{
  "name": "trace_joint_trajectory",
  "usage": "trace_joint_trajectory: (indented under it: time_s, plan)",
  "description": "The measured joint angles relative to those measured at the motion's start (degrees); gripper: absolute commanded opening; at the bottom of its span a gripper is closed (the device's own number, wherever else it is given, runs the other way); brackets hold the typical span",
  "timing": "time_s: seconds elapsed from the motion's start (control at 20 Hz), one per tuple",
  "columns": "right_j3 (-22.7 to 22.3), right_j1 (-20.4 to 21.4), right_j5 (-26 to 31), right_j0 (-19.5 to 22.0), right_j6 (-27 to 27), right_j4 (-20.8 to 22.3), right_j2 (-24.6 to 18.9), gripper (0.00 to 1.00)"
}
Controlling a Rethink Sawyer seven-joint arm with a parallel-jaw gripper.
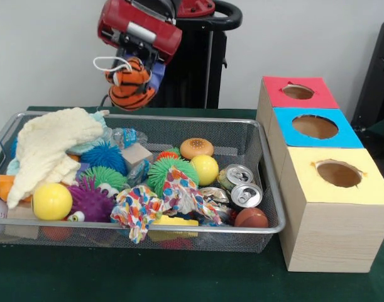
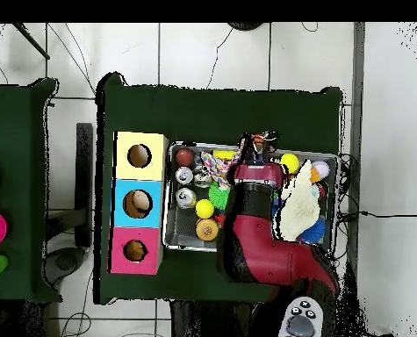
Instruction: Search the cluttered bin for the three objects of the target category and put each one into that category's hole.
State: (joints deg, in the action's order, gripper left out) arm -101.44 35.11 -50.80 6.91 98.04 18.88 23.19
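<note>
The claw (image 1: 136, 61) is clamped on a striped tiger plush (image 1: 130, 83), held high above the middle of the wire bin's (image 1: 267, 189) length, clear of the clutter, presumably so it can travel to the box (image 1: 330, 207) with three holes.

A green-clothed table (image 2: 212, 105) stands on white floor tiles (image 2: 203, 53).

Bin (image 1: 267, 230) on surface (image 1: 148, 277), boxes (image 1: 330, 207) in row beside it; tool (image 1: 134, 70) with toy (image 1: 130, 83) above bin's near side.
</note>
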Motion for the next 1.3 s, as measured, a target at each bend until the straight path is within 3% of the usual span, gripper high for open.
trace_joint_trajectory:
  time_s: [0.15, 0.6, 0.85, 1.3]
  plan:
    - [-0.27, 0.55, 2.05, 0.06, 0.00, 0.06, 0.07, 0.00]
    - [-0.27, 0.77, 21.01, 1.65, 0.00, 0.07, -0.37, 0.00]
    - [-0.26, 0.48, 23.87, 1.73, 0.00, 0.05, -0.67, 0.00]
    - [-0.24, -1.11, 23.97, 1.50, 0.00, -0.52, -0.79, 0.00]
